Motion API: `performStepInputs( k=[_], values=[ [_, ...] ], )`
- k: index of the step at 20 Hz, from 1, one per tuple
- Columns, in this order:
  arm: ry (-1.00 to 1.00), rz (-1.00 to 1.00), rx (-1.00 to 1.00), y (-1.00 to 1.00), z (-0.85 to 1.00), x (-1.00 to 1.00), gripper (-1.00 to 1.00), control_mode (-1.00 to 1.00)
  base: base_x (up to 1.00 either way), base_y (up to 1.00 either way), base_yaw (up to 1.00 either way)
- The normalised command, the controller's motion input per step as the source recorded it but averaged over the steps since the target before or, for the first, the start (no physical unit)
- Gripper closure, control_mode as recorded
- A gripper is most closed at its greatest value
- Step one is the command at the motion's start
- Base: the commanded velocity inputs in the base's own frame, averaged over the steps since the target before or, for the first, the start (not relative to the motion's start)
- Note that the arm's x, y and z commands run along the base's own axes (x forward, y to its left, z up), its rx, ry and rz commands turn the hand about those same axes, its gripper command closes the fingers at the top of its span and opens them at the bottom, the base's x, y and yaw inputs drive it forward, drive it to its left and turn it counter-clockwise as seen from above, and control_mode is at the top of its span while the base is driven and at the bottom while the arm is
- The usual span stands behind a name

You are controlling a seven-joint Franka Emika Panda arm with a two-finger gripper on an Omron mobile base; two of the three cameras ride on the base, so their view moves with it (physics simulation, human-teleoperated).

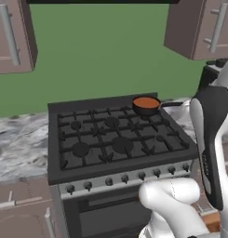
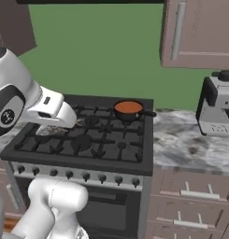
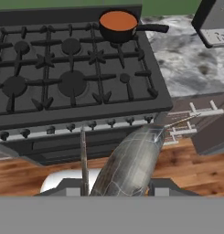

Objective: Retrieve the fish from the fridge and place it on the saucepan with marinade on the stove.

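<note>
1. The fish (image 3: pixel 131 162) sits in the pincer (image 3: pixel 118 188), jaws wide apart around its near end; it hangs in front of the stove (image 3: pixel 77 73), over the wooden floor and the oven front, well short of the saucepan with marinade (image 3: pixel 118 23)
2. By its look the fish is a stiff, slim, light body with a smooth, glossy grey skin, so I judge it slippery and inclined to pivot in the grip if swung fast
3. The hold is on one end, not the middle; a grip nearer the thickest part would probably steady it better, though the present one looks adequate
4. In the hand view its long axis runs away from the pincer, tilting up and to the right, the far tip aimed at the stove's front right corner
5. The saucepan stands on the back right burner, handle pointing right toward the marble tabletop (image 3: pixel 191 59)
</note>
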Motion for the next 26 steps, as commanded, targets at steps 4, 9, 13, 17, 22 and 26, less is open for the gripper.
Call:
performStepInputs(
  k=[4, 9, 13, 17, 22, 26],
  values=[
    [0.00, 0.00, 0.00, 0.00, 0.00, 0.00, 1.00, 1.00, 0.44, -0.44, 0.01],
    [0.00, 0.00, 0.00, 0.00, 0.00, 0.00, 1.00, 1.00, 0.29, -0.30, 0.00],
    [0.00, 0.00, 0.00, 0.00, 0.00, 0.00, 1.00, 1.00, 0.45, -0.05, 0.06],
    [0.00, 0.00, 0.00, 0.00, 0.00, 0.00, 1.00, 1.00, 0.62, -0.02, 0.11],
    [0.00, 0.00, 0.00, 0.00, 0.00, 0.00, 1.00, 1.00, 0.54, -0.16, 0.07],
    [0.01, 0.01, 0.00, -0.07, -0.11, 0.67, 1.00, -1.00, 0.16, -0.05, 0.01]
  ],
)
